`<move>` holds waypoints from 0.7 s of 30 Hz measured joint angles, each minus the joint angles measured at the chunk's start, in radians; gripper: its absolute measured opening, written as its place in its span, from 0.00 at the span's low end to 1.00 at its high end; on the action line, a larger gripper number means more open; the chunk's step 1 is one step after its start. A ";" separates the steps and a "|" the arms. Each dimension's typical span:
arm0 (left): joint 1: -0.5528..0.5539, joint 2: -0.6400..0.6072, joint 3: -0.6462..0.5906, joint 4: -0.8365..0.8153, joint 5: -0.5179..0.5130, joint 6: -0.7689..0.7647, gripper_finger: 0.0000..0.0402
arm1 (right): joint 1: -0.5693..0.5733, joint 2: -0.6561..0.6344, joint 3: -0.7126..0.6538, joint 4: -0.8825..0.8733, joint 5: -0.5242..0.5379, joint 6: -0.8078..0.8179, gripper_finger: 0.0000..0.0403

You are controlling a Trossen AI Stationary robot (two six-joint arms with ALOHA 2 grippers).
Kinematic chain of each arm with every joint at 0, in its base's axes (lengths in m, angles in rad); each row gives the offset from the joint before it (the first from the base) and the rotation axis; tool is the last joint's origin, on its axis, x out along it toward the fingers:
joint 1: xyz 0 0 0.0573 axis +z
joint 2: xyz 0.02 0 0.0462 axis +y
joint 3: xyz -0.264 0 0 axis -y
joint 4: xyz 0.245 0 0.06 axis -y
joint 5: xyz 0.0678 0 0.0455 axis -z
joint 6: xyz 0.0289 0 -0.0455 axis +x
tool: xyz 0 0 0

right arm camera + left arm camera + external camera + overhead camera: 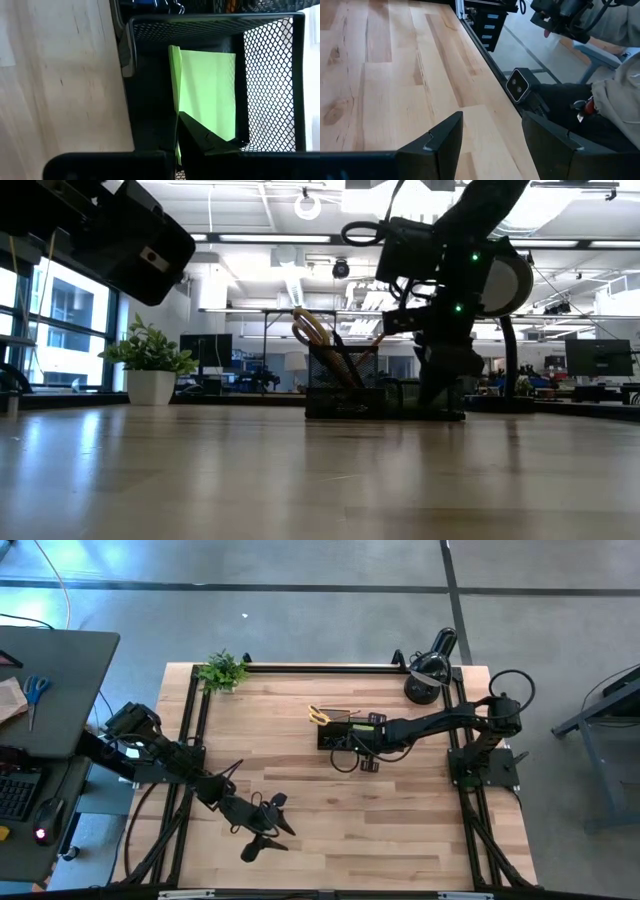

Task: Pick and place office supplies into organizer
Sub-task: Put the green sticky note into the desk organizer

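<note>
Right gripper (pixel 187 127) sits over the organizer (pixel 345 730) at table centre, fingers together, tips touching the green sticky pad (pixel 207 92) lying inside a mesh compartment. Cannot tell if it's pinched. Left gripper (pixel 270 825) hangs near the table's front edge, fingers apart, empty.

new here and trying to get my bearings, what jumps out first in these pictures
The lime-green sticky-note pad stands out most, sitting in a mesh compartment of the black organizer, with the right claw shut on its edge. Yellow-handled scissors stick out of the organizer's taller section. The left claw hangs open over bare wood near the table's front edge.
</note>
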 joint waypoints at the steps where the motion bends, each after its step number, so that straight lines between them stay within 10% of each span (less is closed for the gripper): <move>1: 0.000 0.000 0.000 0.000 0.001 0.000 0.48 | 0.000 0.000 0.000 0.000 -0.006 0.000 0.00; 21: 0.000 0.000 0.000 0.000 0.001 0.000 0.48 | 0.003 0.000 0.000 0.003 -0.032 0.018 0.06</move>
